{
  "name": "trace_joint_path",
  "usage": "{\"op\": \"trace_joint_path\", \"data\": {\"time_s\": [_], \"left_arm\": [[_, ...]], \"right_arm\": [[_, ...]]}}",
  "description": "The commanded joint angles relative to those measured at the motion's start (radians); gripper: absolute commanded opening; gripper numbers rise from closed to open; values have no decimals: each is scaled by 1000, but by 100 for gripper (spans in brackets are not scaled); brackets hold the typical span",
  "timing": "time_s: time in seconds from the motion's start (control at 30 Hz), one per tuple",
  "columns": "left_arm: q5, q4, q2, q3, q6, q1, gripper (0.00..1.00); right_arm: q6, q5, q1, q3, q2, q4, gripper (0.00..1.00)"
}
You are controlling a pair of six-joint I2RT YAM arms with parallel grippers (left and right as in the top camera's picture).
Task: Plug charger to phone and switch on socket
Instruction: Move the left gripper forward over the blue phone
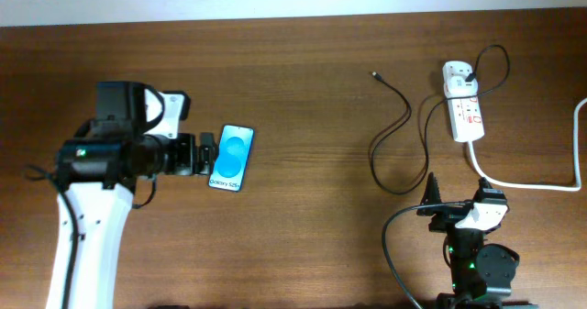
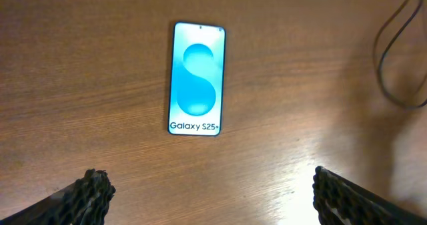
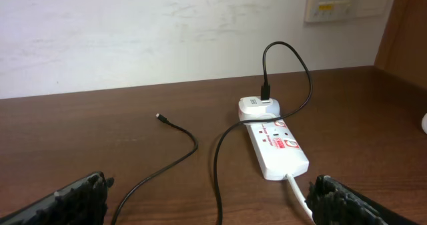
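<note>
Overhead and wrist views: both grippers empty, cable not yet lifted

**Left side.** The left gripper (image 1: pixel 207 155) has its jaws spread wide with nothing between them. The Galaxy S25+ phone (image 1: pixel 231 158) lies flat on the wooden table (image 1: pixel 312 217), screen lit, just ahead of the jaws. In the left wrist view it sits centred between the two fingers (image 2: pixel 90 193), apart from both, with its lettered end nearer to them.

**Right side.** The right gripper (image 1: pixel 459 204) also has its jaws fully apart and holds nothing.
- The charger cable (image 3: pixel 215 178) snakes over the table ahead of these jaws.
- Its connector tip (image 3: pixel 158 116) lies loose, ahead and left of the jaw line, well apart from the phone.
- The cable's other end runs into a white adapter (image 3: pixel 257 106) seated in the power strip (image 3: pixel 279 148), ahead and to the right.
- A thick white cord (image 3: pixel 297 191) leaves the strip's near end, just beside the right finger.
- Switch position: cannot tell.

**Step in hand (judged).** The first step looks to be the left gripper reaching for the phone.
- The right jaws should close on the cable just behind the tip, leaving the tip proud of the pads. A mid-cable grip would let it flop.
- The left jaws should pinch the phone across its long edges and keep the port end clear, so the phone does not slide under the push.
- The loops look like enough slack.
- The switch comes last.
</note>
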Motion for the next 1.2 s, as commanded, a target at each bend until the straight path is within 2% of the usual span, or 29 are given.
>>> {"op": "trace_joint_path", "data": {"time_s": [0.0,0.13,0.43,0.53,0.8,0.9,1.17], "left_arm": [[-114,-3,66,-16,34,-76,99],[-122,46,164,-37,34,-148,99],[-150,147,416,-37,34,-157,99],[-235,195,480,-37,-20,-157,99],[-233,236,598,-37,-19,-157,99],[-121,255,636,-37,56,-157,99],[-136,284,703,-37,56,-158,99]], "right_arm": [[-3,-13,5,-5,-7,-4,98],[-3,-13,5,-5,-7,-4,98],[-3,-13,5,-5,-7,-4,98],[-3,-13,5,-5,-7,-4,98],[-3,-13,5,-5,-7,-4,98],[-3,-13,5,-5,-7,-4,98],[-3,-13,5,-5,-7,-4,98]]}}
